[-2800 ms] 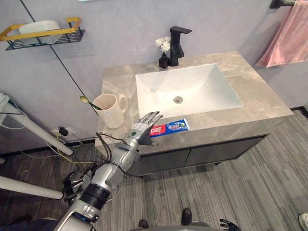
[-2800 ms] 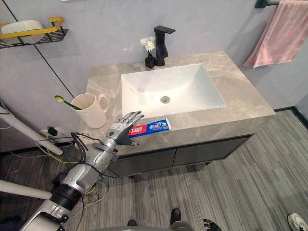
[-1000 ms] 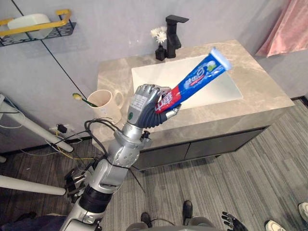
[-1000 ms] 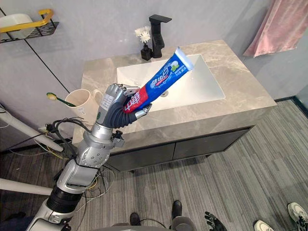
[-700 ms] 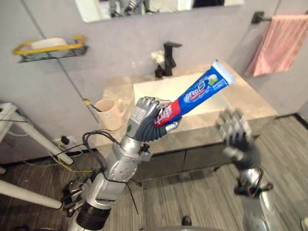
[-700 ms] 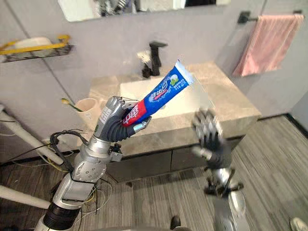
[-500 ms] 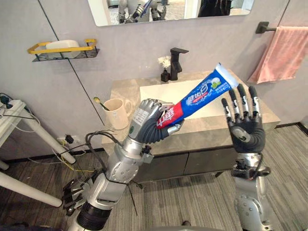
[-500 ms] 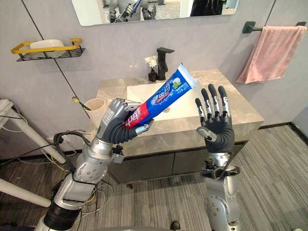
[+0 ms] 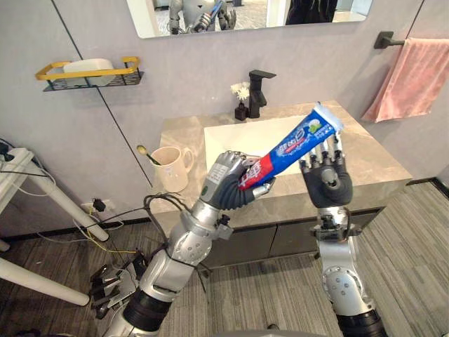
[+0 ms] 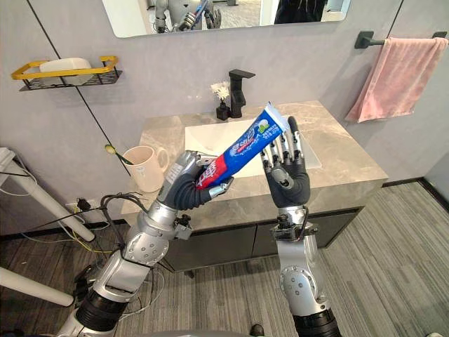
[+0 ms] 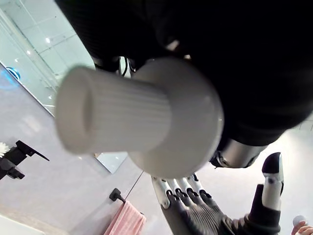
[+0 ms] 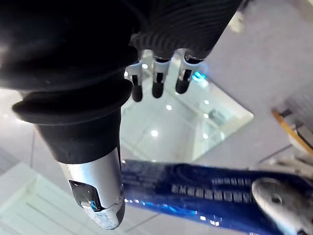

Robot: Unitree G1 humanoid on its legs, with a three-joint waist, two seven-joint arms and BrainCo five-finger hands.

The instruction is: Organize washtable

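Holding the toothpaste tube up in the air over the front edge of the washtable, the left hand is clenched round its red cap end, elbow bent, tube slanting up toward the robot's right. White cap pokes out of the fist. Right hand is upright just beside the tube's flat end, fingers straight, thumb apart, grabbing nothing. Can't tell if the fingertips actually touch it.
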